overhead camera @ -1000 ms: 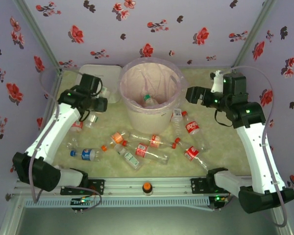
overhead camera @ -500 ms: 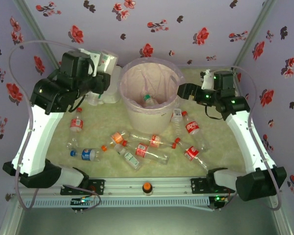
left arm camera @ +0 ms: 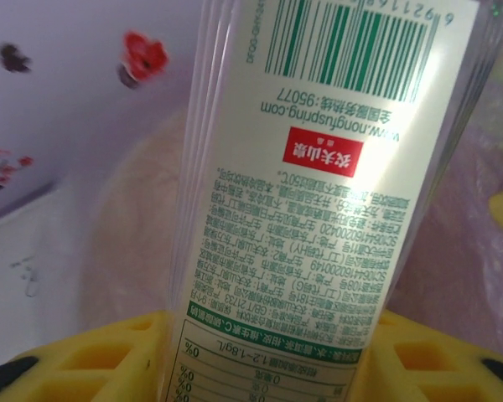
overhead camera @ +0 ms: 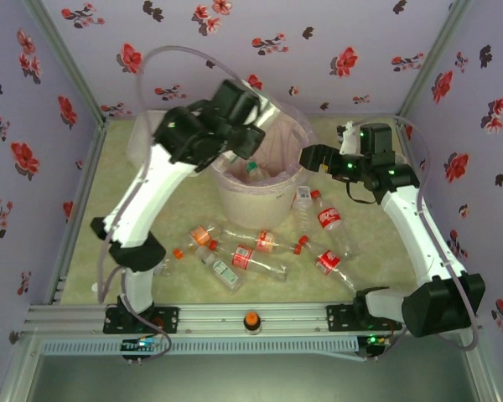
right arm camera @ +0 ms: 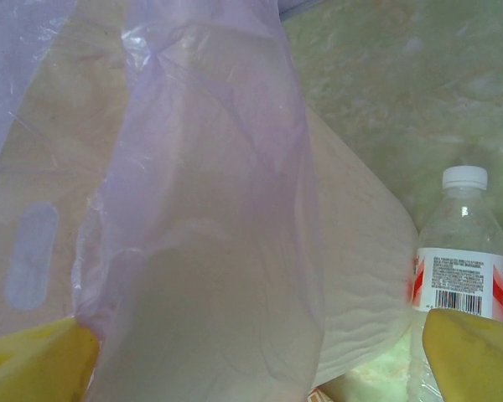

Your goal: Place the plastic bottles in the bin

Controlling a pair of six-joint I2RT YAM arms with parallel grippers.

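While my left gripper hangs over the left rim of the bin, its yellow pads clamp a bottle with a green-and-white label. Another bottle lies inside the bin, and more bottles are scattered on the table in front. My right gripper is spread wide at the bin's right rim, holding nothing.

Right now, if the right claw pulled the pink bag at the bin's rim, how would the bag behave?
The pink bag looks thin, translucent and creased, so it would likely be floppy and bunch up rather than hold shape. It seems just draped over the bin, so a pull might slide it off the rim.
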